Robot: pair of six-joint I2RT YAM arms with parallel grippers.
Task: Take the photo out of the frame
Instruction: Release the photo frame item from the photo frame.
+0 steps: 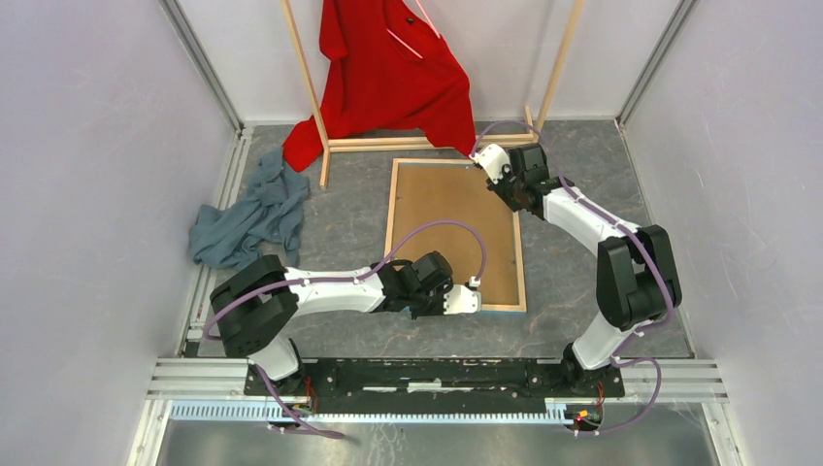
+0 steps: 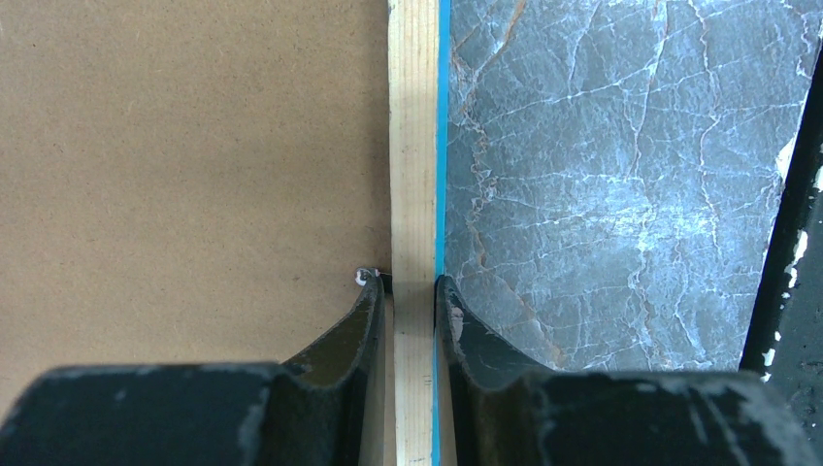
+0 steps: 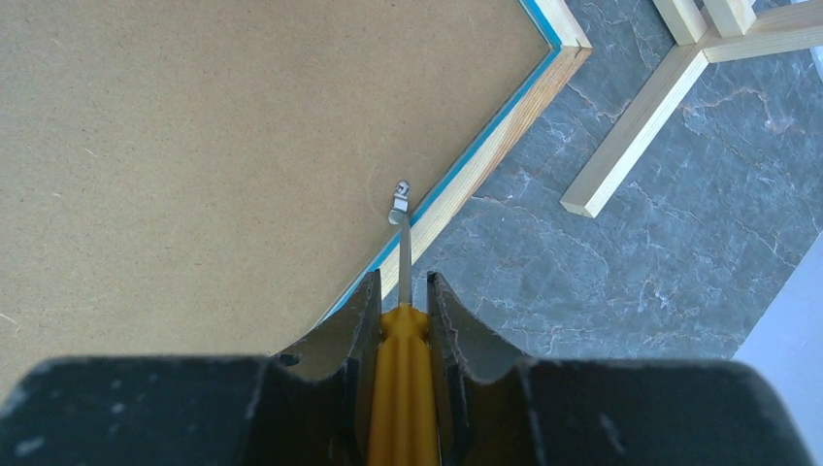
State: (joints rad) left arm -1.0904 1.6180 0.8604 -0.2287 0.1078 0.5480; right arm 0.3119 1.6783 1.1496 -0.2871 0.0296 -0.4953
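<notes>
Grey marbled table [image 1: 349,233] under everything. At the back, wooden rack [image 1: 427,144] draped with a red shirt [image 1: 388,68]. Mid-table, face down: frame [image 1: 391,209], brown backing board [image 1: 451,209] filling it, photo hidden beneath. At left, crumpled blue-grey cloth [image 1: 247,218]. Left gripper [image 2: 408,286] clamped on the frame's near rail, close to its right corner. Right gripper [image 3: 400,282] clamped on a yellow screwdriver [image 3: 400,388], tip at a small metal clip [image 3: 399,202] by the board's far right edge.

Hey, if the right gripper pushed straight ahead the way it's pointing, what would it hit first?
Probably the small silver metal tab on the brown backing board: the yellow-handled screwdriver in the right gripper points at it, tip seemingly touching.
</notes>
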